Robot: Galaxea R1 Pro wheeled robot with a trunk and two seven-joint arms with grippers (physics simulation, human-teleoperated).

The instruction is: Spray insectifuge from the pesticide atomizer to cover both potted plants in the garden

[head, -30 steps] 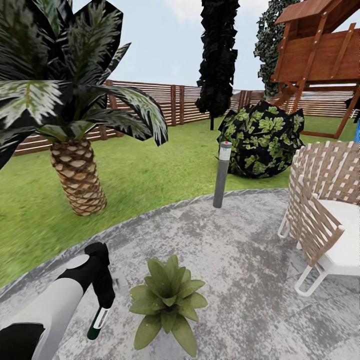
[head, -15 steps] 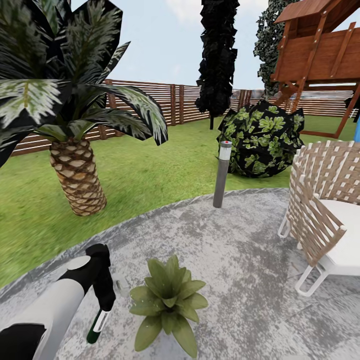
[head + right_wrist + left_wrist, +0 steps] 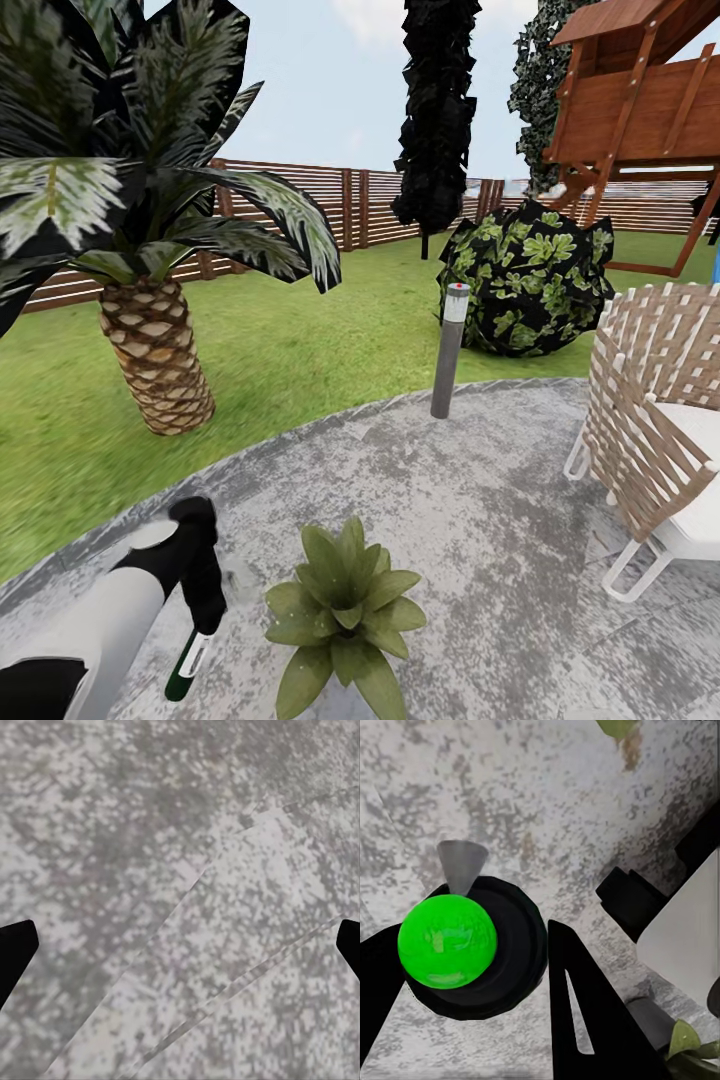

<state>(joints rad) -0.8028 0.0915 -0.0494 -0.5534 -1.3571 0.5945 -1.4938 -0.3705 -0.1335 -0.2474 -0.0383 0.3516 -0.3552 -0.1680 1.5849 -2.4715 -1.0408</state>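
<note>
My left claw point(image 3: 203, 625) is clenched around the pesticide atomizer point(image 3: 186, 663), bottle hanging downward over the stone patio point(image 3: 480, 500), dark green end lowest, white band above it. Left wrist view: atomizer point(image 3: 448, 940) seen end-on as a bright green disc in a dark ring, claw fingers point(image 3: 585, 1005) on either side, a pale grey cone at its edge over the paving. Just beside the claw, toward centre, one potted plant point(image 3: 343, 610) sits on the patio, a low green rosette, not touching the bottle; pot hidden under leaves. My right claw point(image 3: 180, 945) is spread wide, dark tips at both frame edges, speckled grey paving between them. Further out: grey bollard light point(image 3: 449, 349) at patio edge, wicker chair point(image 3: 660, 430) to the right, palm point(image 3: 155, 340) on the lawn point(image 3: 300, 350), round leafy bush point(image 3: 525, 278), slat fence point(image 3: 360, 205), wooden play structure point(image 3: 640, 110).
</note>
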